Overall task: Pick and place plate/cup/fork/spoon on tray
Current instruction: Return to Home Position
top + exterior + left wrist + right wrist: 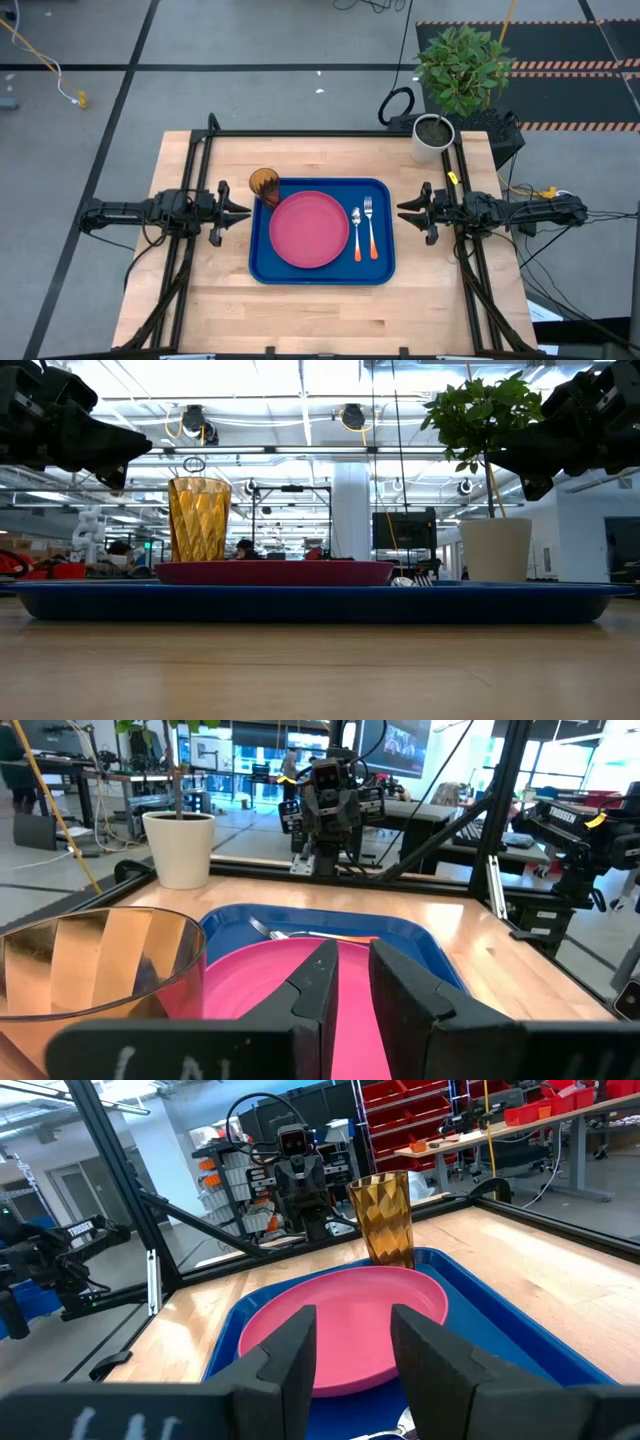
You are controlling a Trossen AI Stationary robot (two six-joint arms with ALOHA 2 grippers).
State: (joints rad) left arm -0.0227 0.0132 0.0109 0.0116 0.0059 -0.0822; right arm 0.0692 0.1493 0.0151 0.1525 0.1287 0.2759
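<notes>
plate: the plate [309,229] sits flat in the tray, a bit toward 9 o'clock of the tray's middle. Looks done to me.
spoon: the spoon [357,233] lies in the tray at the plate's 3 o'clock, bowl pointing to 12, handle to 6. Done too.
fork: the fork [370,228] is just beside the spoon, on its 3 o'clock side, tines to 12. Also in.
tray: the tray [322,272] sits mid-table between both arms.
cup: the cup [264,184] stands upright at the tray's 10-to-11 o'clock corner. From above it seems to overhang the rim, while the right wrist view suggests it's standing inside the corner, so I honestly can't tell. If it's in, the whole job is basically finished.
left gripper: the left gripper [240,210] hovers off the tray's 9 o'clock edge, jaws nearly together with a slim gap, holding nothing.
right gripper: the right gripper [405,208] hangs at the tray's 3 o'clock edge, jaws apart and empty.
left to do: nothing obvious, maybe nudging the cup.
</notes>
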